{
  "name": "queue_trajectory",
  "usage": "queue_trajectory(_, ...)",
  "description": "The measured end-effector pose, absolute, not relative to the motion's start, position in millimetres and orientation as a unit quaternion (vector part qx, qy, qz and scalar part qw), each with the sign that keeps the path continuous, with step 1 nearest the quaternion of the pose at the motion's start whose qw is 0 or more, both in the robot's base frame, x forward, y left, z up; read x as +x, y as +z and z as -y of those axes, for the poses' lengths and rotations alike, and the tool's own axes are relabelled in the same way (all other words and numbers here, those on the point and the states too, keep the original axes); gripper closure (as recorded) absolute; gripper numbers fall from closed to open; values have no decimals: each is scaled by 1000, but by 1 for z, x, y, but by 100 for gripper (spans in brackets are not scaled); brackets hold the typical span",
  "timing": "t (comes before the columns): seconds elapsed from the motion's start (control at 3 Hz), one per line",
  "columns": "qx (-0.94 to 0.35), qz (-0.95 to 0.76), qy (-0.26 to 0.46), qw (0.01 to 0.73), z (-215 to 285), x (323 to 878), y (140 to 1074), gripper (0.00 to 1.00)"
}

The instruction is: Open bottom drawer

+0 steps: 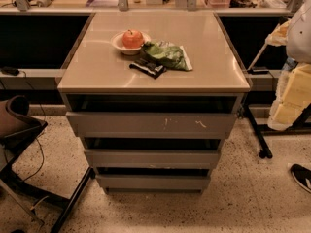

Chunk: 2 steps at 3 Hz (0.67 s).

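Note:
The grey cabinet has three flat handle-less drawer fronts stacked one above the other. The bottom drawer is the lowest and smallest-looking front, plain grey, with a dark gap above it. The middle front is plain. The top front carries white scratch marks. My gripper shows at the right edge on the pale arm. It is up beside the cabinet top, well above and to the right of the bottom drawer, touching nothing.
On the cabinet top stand a white bowl with a red apple, a green bag and a black bar. A chair stands at the left. A black stand leg and a shoe are at the right.

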<state>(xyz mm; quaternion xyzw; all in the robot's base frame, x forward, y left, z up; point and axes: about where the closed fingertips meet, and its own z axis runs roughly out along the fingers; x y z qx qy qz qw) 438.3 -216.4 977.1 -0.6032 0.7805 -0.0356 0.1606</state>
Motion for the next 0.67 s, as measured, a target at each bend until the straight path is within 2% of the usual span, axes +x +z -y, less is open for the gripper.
queue_trajectory(0.67,-613,-772,-38,161,210,439,968,0)
